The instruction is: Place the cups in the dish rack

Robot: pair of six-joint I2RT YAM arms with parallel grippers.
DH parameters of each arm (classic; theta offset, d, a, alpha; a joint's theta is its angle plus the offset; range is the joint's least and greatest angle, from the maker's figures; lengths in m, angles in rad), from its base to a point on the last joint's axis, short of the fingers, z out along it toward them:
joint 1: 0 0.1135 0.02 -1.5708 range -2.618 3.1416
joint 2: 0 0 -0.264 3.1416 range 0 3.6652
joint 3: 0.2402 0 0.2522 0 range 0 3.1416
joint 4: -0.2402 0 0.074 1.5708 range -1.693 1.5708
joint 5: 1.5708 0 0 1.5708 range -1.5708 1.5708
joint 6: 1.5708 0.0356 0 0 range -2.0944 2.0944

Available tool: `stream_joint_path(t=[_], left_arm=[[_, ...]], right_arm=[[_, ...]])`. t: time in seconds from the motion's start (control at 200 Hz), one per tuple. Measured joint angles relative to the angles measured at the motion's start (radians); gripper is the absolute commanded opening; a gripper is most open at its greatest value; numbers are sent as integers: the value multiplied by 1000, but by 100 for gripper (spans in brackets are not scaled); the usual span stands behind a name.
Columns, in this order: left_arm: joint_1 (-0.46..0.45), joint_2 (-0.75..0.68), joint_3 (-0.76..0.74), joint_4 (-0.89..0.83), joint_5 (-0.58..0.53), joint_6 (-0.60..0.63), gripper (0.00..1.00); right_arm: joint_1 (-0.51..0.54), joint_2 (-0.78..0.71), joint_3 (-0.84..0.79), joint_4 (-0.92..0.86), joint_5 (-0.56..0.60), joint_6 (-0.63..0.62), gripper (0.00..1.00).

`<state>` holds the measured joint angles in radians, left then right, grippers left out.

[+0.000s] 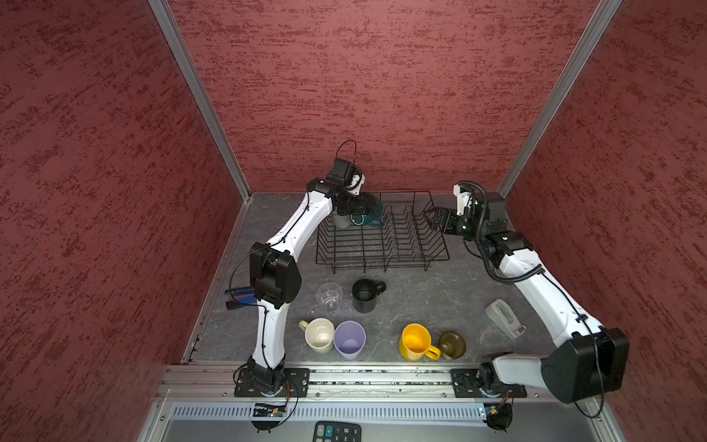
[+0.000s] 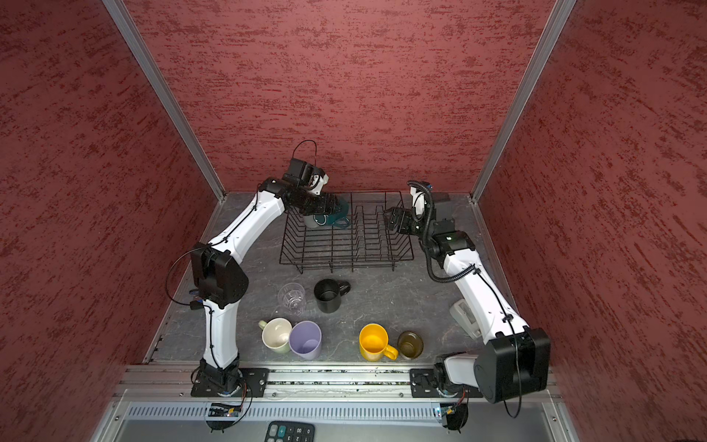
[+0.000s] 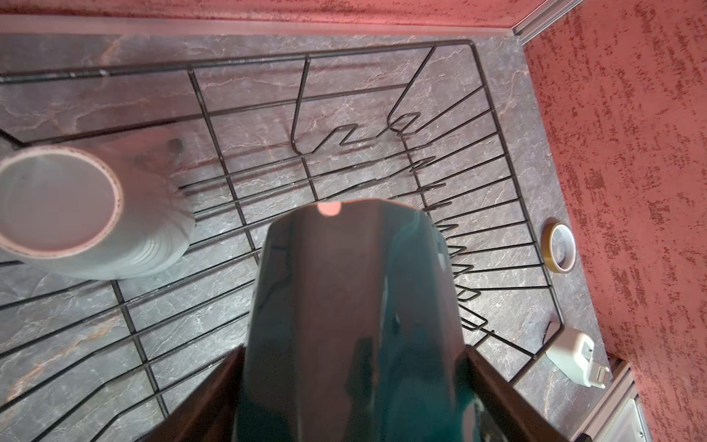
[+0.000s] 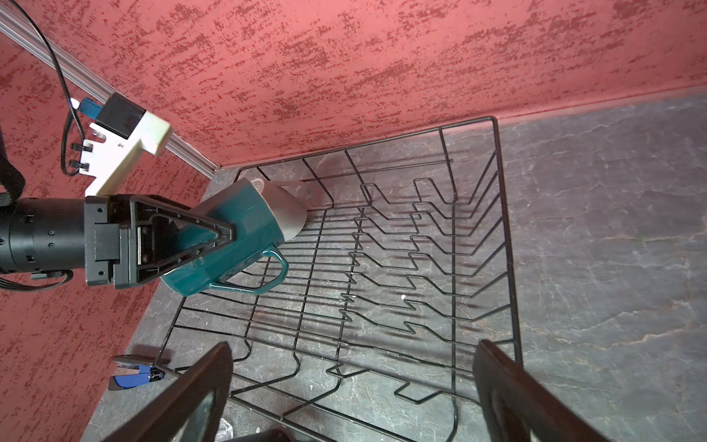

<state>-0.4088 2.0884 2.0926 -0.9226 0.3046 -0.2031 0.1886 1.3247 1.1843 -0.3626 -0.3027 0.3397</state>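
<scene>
My left gripper (image 1: 373,208) is shut on the teal mug (image 1: 373,219), holding it tilted over the far left corner of the black wire dish rack (image 1: 382,264). In the left wrist view the teal mug (image 3: 355,306) fills the space between both fingers. A grey mug (image 3: 76,214) stands upside down in the rack corner beside it. My right gripper (image 4: 354,344) hangs open and empty over the rack's right side. On the table in front stand a clear glass (image 1: 329,297), a black mug (image 1: 365,295), a pale-green mug (image 1: 320,335), a lilac tumbler (image 1: 349,340), a yellow mug (image 1: 416,342) and a brown mug (image 1: 452,344).
A grey tape dispenser (image 1: 504,317) lies at the right under my right arm. A blue stapler (image 4: 134,375) sits left of the rack near the wall. A tape roll (image 3: 558,248) and a white charger (image 3: 574,356) lie right of the rack. A calculator (image 1: 336,431) is at the front edge.
</scene>
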Motion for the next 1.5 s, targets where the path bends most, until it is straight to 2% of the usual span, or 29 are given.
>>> stream_joint_path(t=[0.356,0.691,1.498], left_arm=[[-2,-23,-274,66,11,-10,0],[-11,-70,-404,181,3,-35,0],[-56,-74,-425,247,-83,-82,0]], right_arm=[[-1,10,-27,21,-58,25,99],[-1,20,-29,42,-100,43,99],[-1,20,-52,45,-106,46,99]])
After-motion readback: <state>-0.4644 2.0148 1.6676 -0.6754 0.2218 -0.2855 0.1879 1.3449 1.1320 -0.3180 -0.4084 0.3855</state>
